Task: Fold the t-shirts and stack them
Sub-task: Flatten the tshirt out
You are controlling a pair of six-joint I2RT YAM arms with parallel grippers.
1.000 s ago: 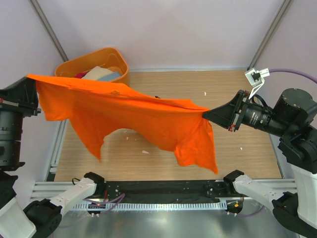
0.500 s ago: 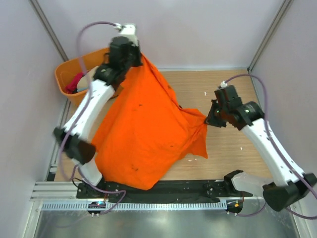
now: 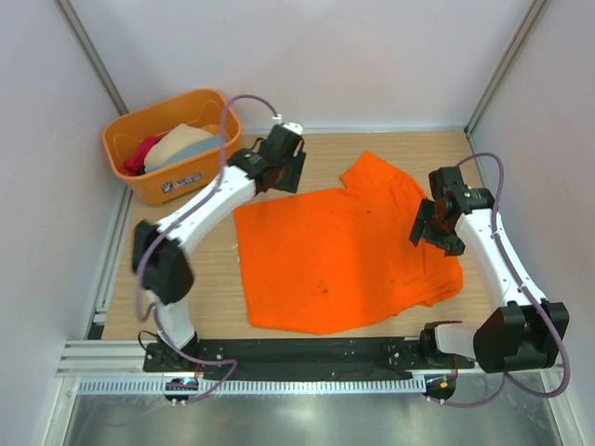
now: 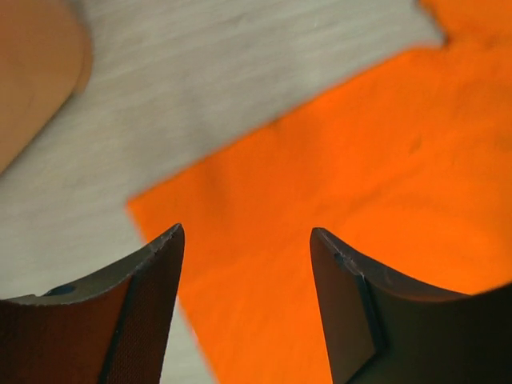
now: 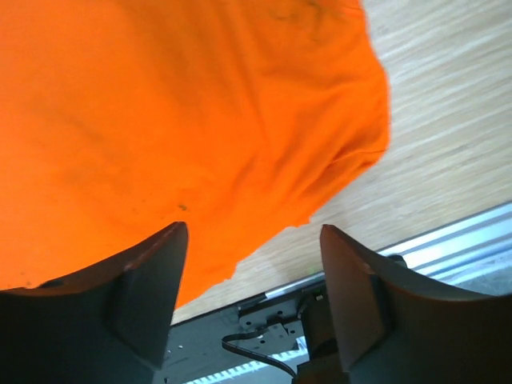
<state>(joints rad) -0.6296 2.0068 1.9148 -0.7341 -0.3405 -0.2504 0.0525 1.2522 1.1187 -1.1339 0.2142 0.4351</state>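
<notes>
Orange t-shirt (image 3: pixel 339 255) lying spread on the wooden table (image 3: pixel 186 269), near the middle and toward the right. The body is mostly flat. One sleeve (image 3: pixel 372 172) points to the far side, and the cloth along the right edge is bunched and rumpled. The left gripper (image 3: pixel 286 175) hovers over the shirt's far left corner. In the left wrist view its jaws stand wide apart with nothing between them, the corner of the cloth lying below. The right gripper (image 3: pixel 429 234) hovers over the rumpled right edge. Its jaws are likewise wide and empty in the right wrist view, where the hem curls above the table's front rail (image 5: pixel 448 240). At the far left corner stands the orange tub (image 3: pixel 167 186), which holds the remaining t-shirts: a beige one (image 3: pixel 181 144), with crimson-pink (image 3: pixel 139 153) and grey-blue (image 3: pixel 209 144) cloth beside it.

Step in hand, as judged: the laying-out of the first shirt is complete and folding has not begun. The next move calls for smoothing the bunched right side. Both grippers then need to pinch one edge, so that it can be carried evenly across the body without dragging the cloth.
</notes>
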